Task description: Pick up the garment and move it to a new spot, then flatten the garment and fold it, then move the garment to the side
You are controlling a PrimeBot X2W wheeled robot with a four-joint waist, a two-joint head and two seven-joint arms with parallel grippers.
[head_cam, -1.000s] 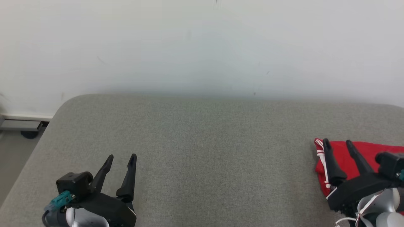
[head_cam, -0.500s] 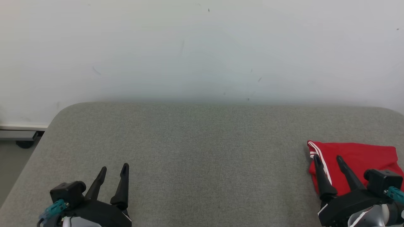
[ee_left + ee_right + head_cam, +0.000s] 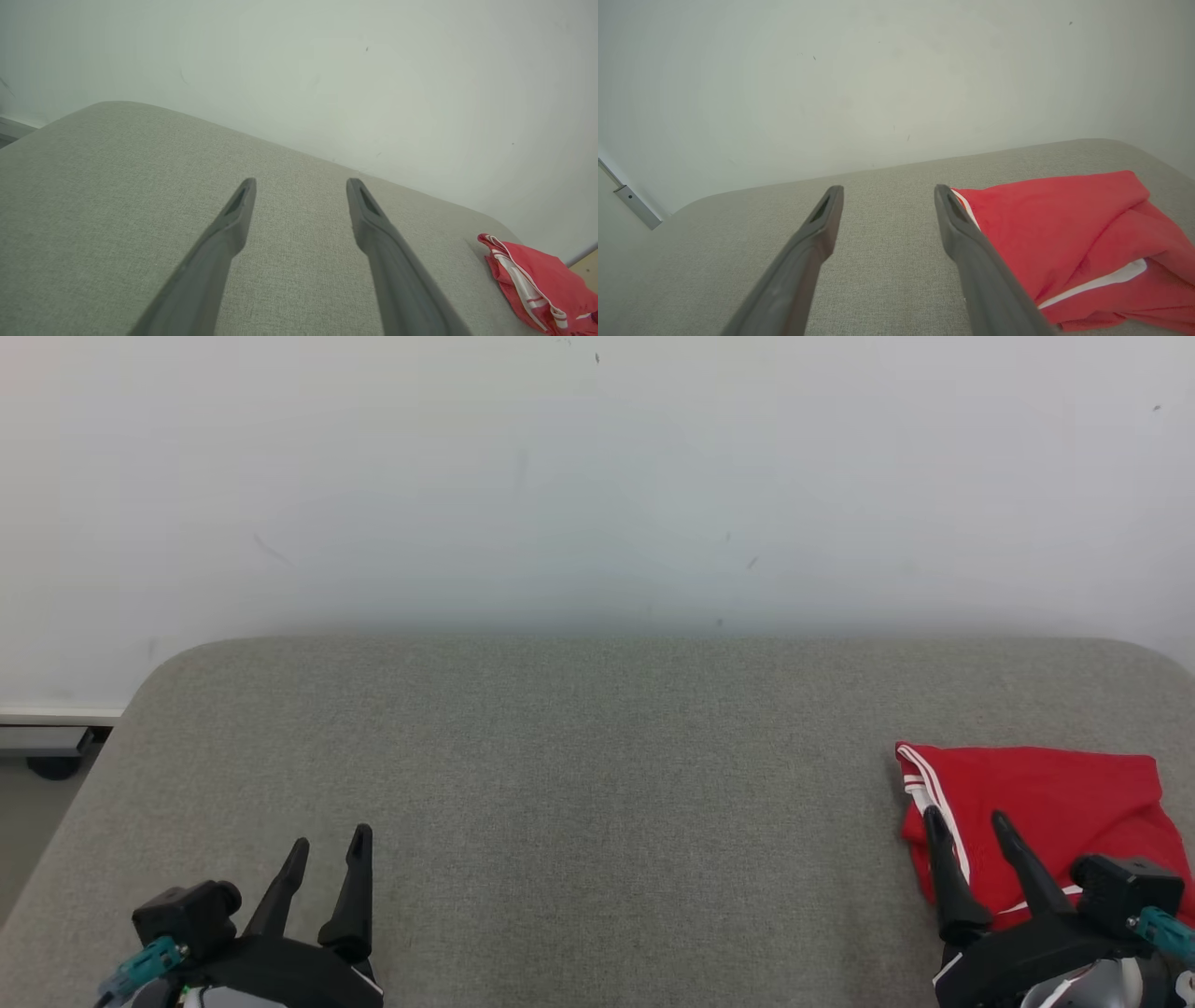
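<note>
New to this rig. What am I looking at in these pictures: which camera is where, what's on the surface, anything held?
It is a two-armed wheeled robot. The picture with both grippers comes from a camera on its head, looking down at a grey padded surface against a white wall. The other two come from cameras on each wrist, looking along that arm's two dark fingers. The left gripper is at the lower left, the right gripper at the lower right. Both are open and hold nothing. A red garment with white stripes lies at the surface's right end, right by the right gripper's fingers.
</note>
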